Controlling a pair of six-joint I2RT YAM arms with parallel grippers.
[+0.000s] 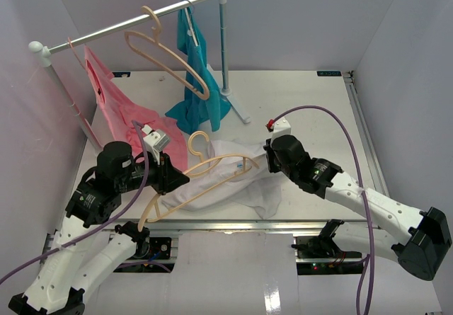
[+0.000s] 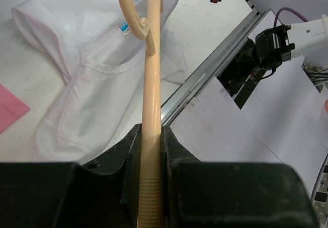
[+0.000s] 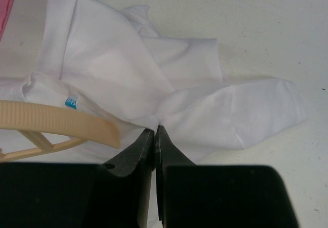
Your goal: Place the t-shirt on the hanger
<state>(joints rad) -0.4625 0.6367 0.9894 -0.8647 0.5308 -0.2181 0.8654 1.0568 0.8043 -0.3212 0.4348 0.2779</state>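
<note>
The white t-shirt (image 1: pixel 237 184) lies crumpled near the table's front edge. The beige plastic hanger (image 1: pixel 230 158) lies tilted over it, with its hook toward the rack. My left gripper (image 1: pixel 178 178) is shut on the hanger's left arm. In the left wrist view, the hanger (image 2: pixel 152 100) runs up between the jaws of that gripper (image 2: pixel 152 136), over the t-shirt's collar (image 2: pixel 102 69). My right gripper (image 1: pixel 268 161) is at the shirt's right side. In the right wrist view, that gripper (image 3: pixel 155 128) is shut on a fold of the t-shirt (image 3: pixel 154 79), beside the hanger's arm tip (image 3: pixel 77 124).
A white rack (image 1: pixel 134 21) stands at the back. A second beige hanger (image 1: pixel 166 53), a teal garment (image 1: pixel 195 81) and a pink garment (image 1: pixel 124 110) hang on it. The pink garment's hem rests on the table by my left arm. A metal rail (image 1: pixel 248 224) runs along the front edge.
</note>
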